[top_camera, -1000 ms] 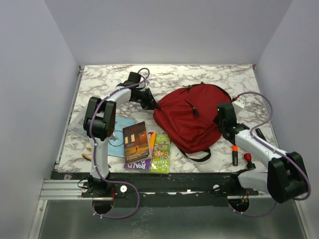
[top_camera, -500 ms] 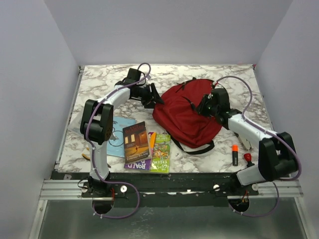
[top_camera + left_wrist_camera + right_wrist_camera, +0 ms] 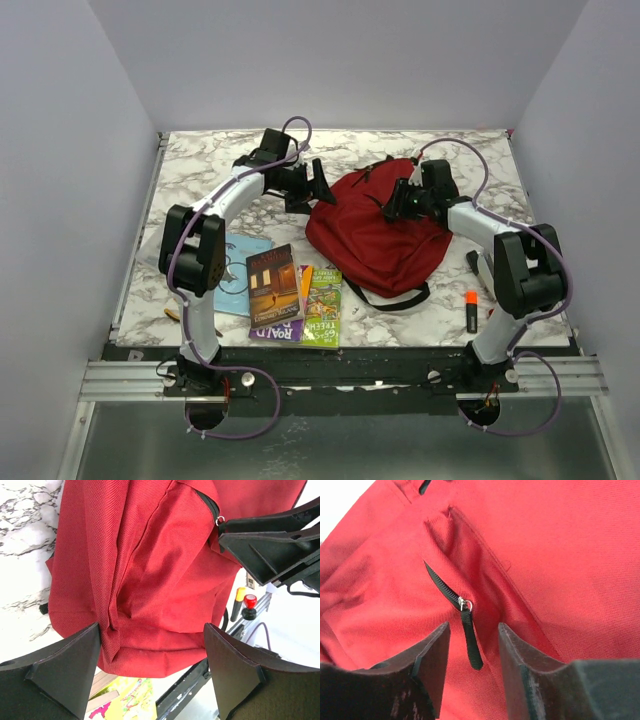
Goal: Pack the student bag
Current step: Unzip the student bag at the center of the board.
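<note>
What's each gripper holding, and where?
Nothing: left gripper is open beside the dark-red soft fabric backpack; right gripper is open at its black zipper pull strap.

The left tool (image 3: 152, 630) hung above the student bag (image 3: 150, 575) with its two black fingers (image 3: 60, 670) spread wide and nothing between them; the dark-red fabric, creased into a few soft folds, filled the gap and most of the view. Toward the right, the right tool (image 3: 223, 531) reached in with its black tips just beside a small metal zip pull (image 3: 217, 520) at the end of a black zip line. White-and-grey marble worktop (image 3: 25, 540) showed past the bag on the far side. Beyond the bag's right edge lay an orange marker (image 3: 238, 601) and, beside it, a red-capped object (image 3: 249, 603). A green-and-yellow book cover (image 3: 125, 700) peeked out at the bag's near edge.
</note>
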